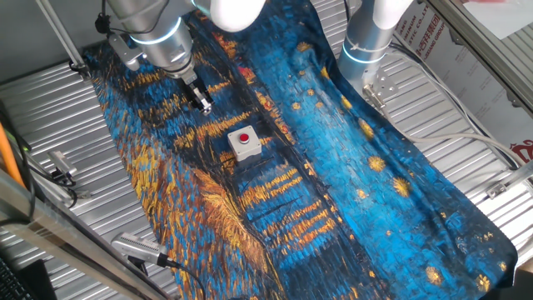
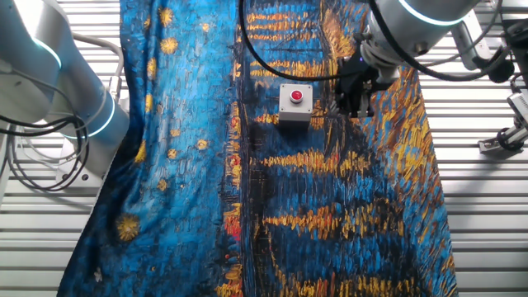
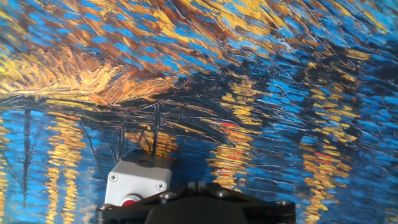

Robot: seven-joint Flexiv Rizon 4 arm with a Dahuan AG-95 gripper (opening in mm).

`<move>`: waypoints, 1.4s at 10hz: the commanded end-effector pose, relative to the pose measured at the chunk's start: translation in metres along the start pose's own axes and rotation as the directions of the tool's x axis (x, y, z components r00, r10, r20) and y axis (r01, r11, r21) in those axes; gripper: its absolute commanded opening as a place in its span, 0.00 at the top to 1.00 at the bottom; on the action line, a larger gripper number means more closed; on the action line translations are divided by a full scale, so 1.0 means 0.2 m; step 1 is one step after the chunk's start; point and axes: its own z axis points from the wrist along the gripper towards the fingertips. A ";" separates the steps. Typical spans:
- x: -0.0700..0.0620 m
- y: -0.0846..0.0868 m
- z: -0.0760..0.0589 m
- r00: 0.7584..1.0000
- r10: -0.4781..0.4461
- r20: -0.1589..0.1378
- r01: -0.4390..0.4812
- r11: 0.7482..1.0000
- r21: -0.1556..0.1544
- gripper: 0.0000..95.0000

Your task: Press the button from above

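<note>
The button (image 1: pixel 244 137) is a small round red cap on a light-grey box (image 1: pixel 243 148) that stands on the painted blue and gold cloth. In the other fixed view the button (image 2: pixel 295 96) sits on its box (image 2: pixel 294 111) left of my gripper. My gripper (image 1: pixel 201 102) hangs over the cloth, up and to the left of the box and apart from it. It also shows in the other fixed view (image 2: pixel 355 101). In the hand view the box (image 3: pixel 140 177) is at the bottom left. My black gripper body (image 3: pixel 196 208) half hides the red cap (image 3: pixel 129 201). No view shows the gap between the fingertips.
The cloth (image 1: pixel 350 183) covers the middle of a ribbed metal table (image 1: pixel 50 108). A second arm's base (image 1: pixel 372 37) stands at the back right, seen also in the other fixed view (image 2: pixel 62 91). Metal clamps (image 1: pixel 60 173) and cables lie at the left edge.
</note>
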 end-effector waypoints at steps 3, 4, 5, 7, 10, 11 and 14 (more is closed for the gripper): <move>0.01 0.00 0.00 1.000 -0.006 -0.002 0.006 1.000 -0.008 1.00; 0.01 0.00 0.00 1.000 -0.017 -0.003 0.017 1.000 -0.013 1.00; 0.01 0.00 0.00 0.999 -0.036 -0.005 0.035 0.999 -0.024 1.00; 0.01 0.00 0.00 0.995 -0.095 0.009 0.096 0.991 -0.089 1.00; 0.01 0.00 0.00 0.971 -0.240 0.001 0.239 0.966 -0.096 1.00; 0.01 0.00 0.00 0.958 -0.286 -0.017 0.282 0.951 -0.128 1.00; 0.01 0.00 0.00 0.958 -0.285 -0.028 0.276 0.945 -0.176 1.00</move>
